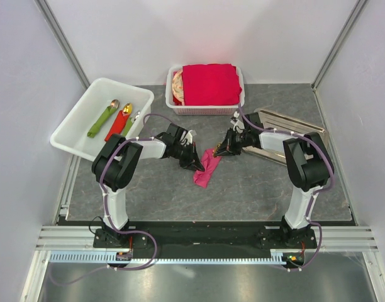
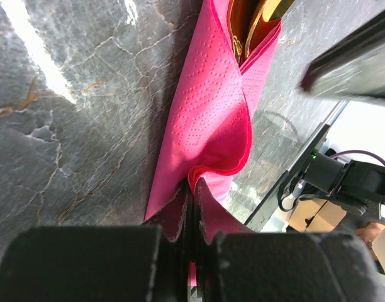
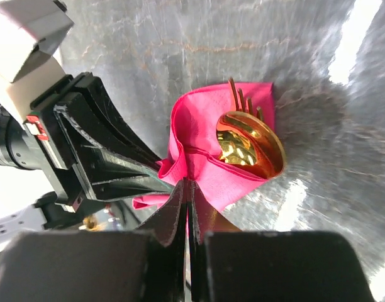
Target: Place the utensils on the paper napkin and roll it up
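The magenta-pink paper napkin (image 1: 206, 168) lies folded on the grey table between both grippers. It wraps gold utensils: a spoon bowl (image 3: 250, 151) and fork tines (image 3: 239, 97) stick out of its end in the right wrist view. A gold piece (image 2: 252, 22) also peeks from the napkin (image 2: 208, 113) in the left wrist view. My left gripper (image 1: 194, 162) is shut on the napkin's left edge (image 2: 191, 189). My right gripper (image 1: 220, 151) is shut but empty above the table, close to the left fingers (image 3: 111, 163).
A white tub (image 1: 85, 119) at the back left holds spoons in green and red napkin bundles. A white basket (image 1: 239, 100) at the back holds a stack of red napkins (image 1: 210, 84). A metal tray (image 1: 293, 126) lies at the right.
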